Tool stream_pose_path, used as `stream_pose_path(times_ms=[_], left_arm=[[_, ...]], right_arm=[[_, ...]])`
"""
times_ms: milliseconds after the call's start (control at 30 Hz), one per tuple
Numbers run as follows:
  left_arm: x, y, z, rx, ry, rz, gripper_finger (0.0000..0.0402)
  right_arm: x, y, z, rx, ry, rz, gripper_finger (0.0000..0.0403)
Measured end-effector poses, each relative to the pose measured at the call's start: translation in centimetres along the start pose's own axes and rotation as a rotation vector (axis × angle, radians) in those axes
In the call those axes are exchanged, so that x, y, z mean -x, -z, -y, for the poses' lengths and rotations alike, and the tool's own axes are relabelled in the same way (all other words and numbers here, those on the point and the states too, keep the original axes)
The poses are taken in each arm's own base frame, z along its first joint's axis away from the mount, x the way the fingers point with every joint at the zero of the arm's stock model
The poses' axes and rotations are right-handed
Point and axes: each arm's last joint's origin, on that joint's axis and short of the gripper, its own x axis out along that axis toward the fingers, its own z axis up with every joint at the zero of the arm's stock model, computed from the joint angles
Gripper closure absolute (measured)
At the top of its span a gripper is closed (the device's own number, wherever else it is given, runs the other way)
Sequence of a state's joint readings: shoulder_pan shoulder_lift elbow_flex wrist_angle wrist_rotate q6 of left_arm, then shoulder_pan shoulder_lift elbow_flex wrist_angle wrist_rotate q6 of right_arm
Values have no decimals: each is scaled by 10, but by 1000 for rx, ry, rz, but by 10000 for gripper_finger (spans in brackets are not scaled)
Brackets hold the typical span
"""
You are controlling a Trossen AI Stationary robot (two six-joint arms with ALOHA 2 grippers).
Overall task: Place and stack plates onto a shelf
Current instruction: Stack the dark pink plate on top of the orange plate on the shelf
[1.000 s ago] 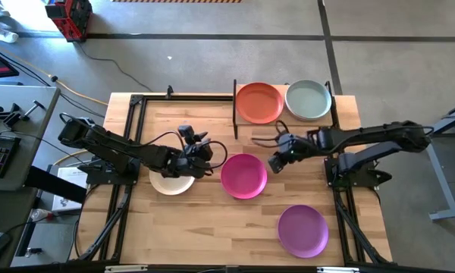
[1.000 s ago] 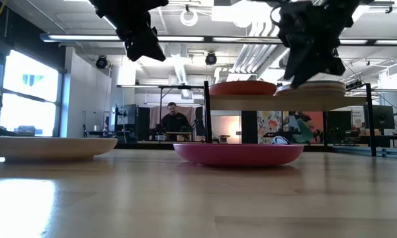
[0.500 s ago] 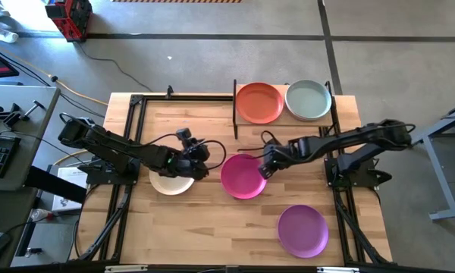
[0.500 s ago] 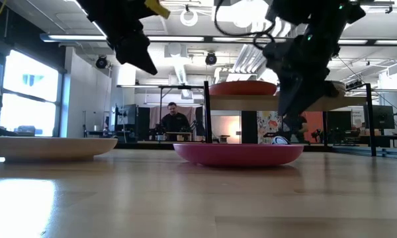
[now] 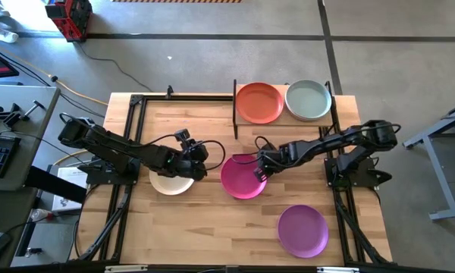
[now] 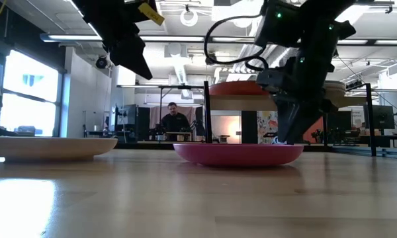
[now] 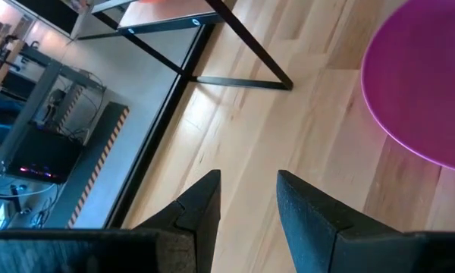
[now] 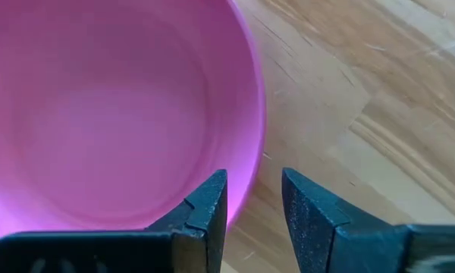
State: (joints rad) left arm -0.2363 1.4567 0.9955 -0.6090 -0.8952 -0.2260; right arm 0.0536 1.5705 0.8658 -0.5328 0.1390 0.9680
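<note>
right gripper lining up on the magenta plate's rim

the right gripper (image 5: 262,168), fingers parted and empty, straddles the magenta plate (image 5: 243,177) rim at its 2 o'clock edge, likely so it can pinch the lip and lift. the left gripper (image 5: 200,161) hangs released above bare table beside the cream plate (image 5: 170,183). the shelf (image 5: 337,110), at 1 o'clock on the desk (image 5: 212,220), already carries the orange-red plate (image 5: 258,103) and pale green plate (image 5: 308,99).

Bright, even overhead light; window glare on the table (image 6: 26,198); wrist views slightly soft.
</note>
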Motion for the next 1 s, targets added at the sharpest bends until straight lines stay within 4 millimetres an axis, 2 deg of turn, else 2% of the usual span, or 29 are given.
stream_pose_path(times_ms=[367, 567, 700, 867, 1000], left_arm=[[0, 0, 0, -1, 3, -1, 282], [0, 0, 0, 0, 3, 0, 282], [0, 0, 0, 6, 3, 0, 282], [0, 0, 0, 6, 3, 0, 282], [0, 0, 0, 7, 3, 0, 282]], right_arm=[[-18, 1, -3, 3, 21, -16, 298], [-20, 2, -3, 8, 16, -24, 299], [-20, 2, -4, 10, 15, -23, 327], [-19, 1, -4, 56, 11, -20, 389], [-19, 1, -4, 82, 10, -22, 394]])
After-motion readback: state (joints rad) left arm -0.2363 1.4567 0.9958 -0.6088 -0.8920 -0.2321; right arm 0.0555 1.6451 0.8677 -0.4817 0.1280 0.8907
